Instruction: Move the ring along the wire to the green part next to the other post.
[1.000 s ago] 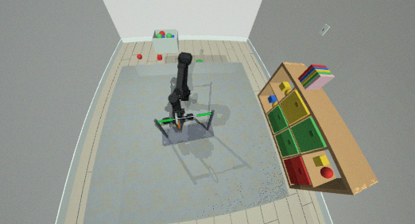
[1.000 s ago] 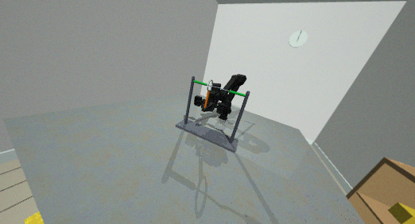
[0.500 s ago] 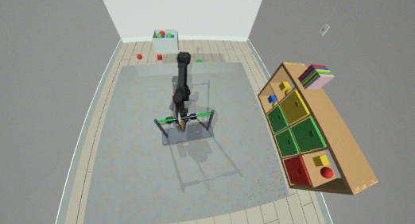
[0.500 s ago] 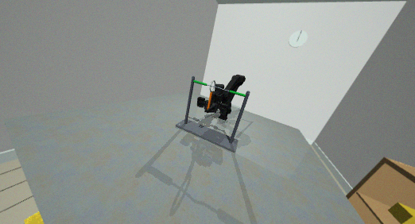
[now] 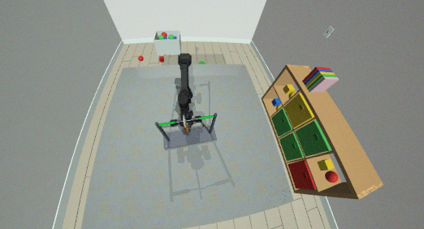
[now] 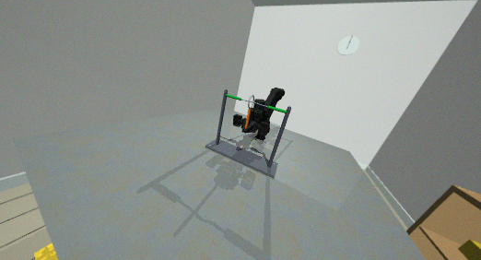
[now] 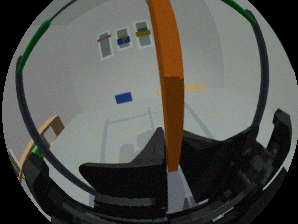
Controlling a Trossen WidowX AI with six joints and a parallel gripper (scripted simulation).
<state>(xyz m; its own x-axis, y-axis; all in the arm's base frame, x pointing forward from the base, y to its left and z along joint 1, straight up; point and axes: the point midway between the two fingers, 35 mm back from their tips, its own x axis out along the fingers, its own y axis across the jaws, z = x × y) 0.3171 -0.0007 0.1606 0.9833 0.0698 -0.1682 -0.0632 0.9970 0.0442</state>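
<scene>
The ring (image 5: 184,123) (image 6: 251,100) stands around the thin grey middle of the wire, nearer the left green part (image 5: 166,123) (image 6: 233,98) than the right green part (image 5: 208,117) (image 6: 277,110). Whether the ring touches the wire is too small to tell. Its orange handle (image 5: 187,128) (image 6: 248,119) (image 7: 173,110) hangs down from it, nearly upright. My gripper (image 7: 164,131) is shut on the lower end of the handle, below the wire. The ring is out of the wrist view.
The left post (image 5: 163,131) (image 6: 221,118) and right post (image 5: 213,124) (image 6: 280,136) rise from a grey base (image 5: 175,142) (image 6: 246,159) on either side of my gripper. A wooden shelf (image 5: 345,144) stands at the right; a white bin (image 5: 167,47) is at the back.
</scene>
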